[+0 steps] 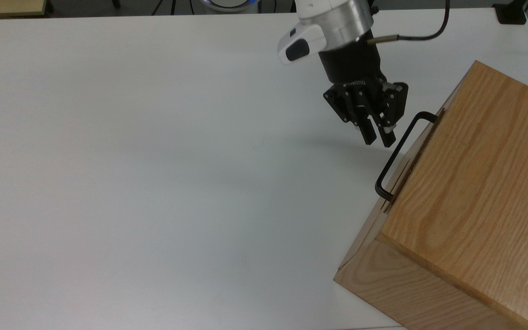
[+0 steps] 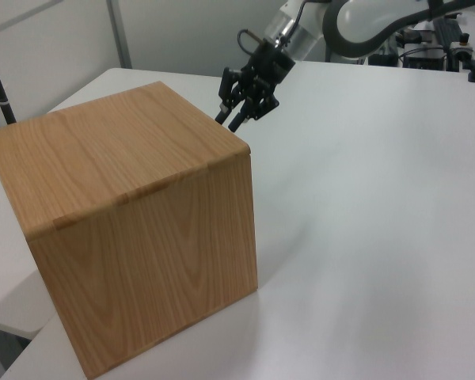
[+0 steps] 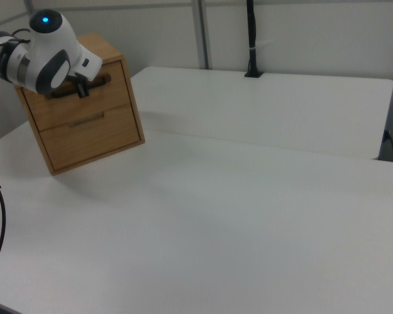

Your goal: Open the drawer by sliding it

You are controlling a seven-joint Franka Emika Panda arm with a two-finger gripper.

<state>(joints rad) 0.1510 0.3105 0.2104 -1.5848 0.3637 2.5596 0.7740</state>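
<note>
White table (image 1: 131, 183) under everything; oak-grain cabinet (image 1: 475, 206) parked at four o'clock of the top view, turned at an angle to the table's edges. Drawer (image 3: 85, 98) seated in the upper half of the cabinet front, at ten o'clock of the right view, above a second drawer front (image 3: 92, 134); in the top view, only a thin strip of the upper front visible along the cabinet edge, with a narrow dark seam beside it. Black U-shaped bar handle (image 1: 399, 153) standing out from that front, running from one o'clock to seven o'clock in the top view. Black two-finger gripper (image 1: 378, 136) hanging just at ten o'clock of the handle's upper half in the top view, tips pointing down toward five o'clock; jaws slightly spread, a visible gap between the fingers (image 1: 367, 133), nothing pinched, nearer finger close beside the bar but apart from it. In the left view, same gripper (image 2: 231, 119) poised at twelve o'clock above the cabinet's far top edge. In the right view, white arm housing (image 3: 49, 55) with a blue light in front of the drawer's upper left part.
</note>
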